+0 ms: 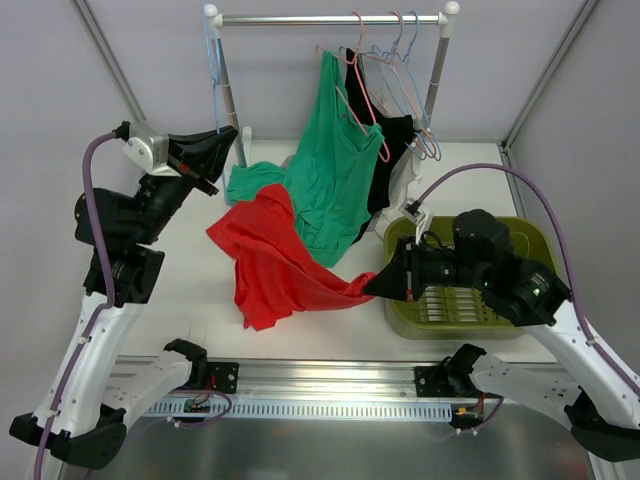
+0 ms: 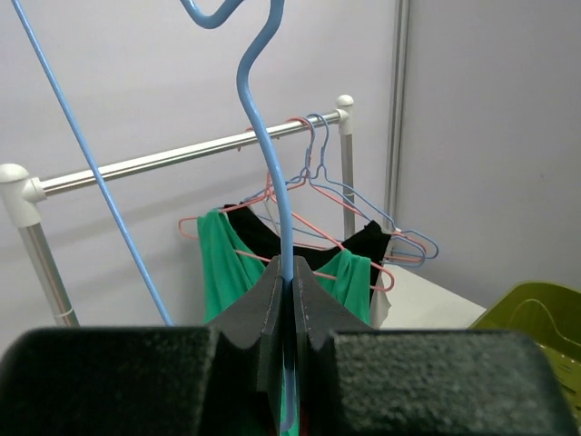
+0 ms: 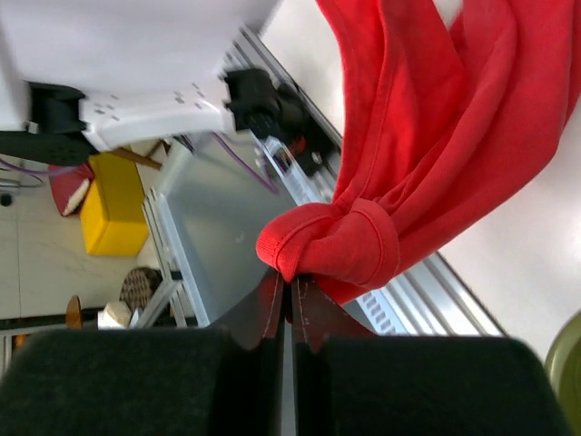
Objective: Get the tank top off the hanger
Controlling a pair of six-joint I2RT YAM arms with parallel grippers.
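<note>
No legible text, label, brand, number or sign in any of the views.

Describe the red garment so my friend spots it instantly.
Find the metal clothes rail at the back; look at the table before it. The tank top lies crumpled there, one end pinched by the right end effector. Only it is bright red, unlike the hanging green top and black top.

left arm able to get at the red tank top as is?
Probably not. The left gripper is shut on the hanger up by the rack, so it is occupied. The way down to the tank top looks free, but the right gripper pinches its edge.
</note>
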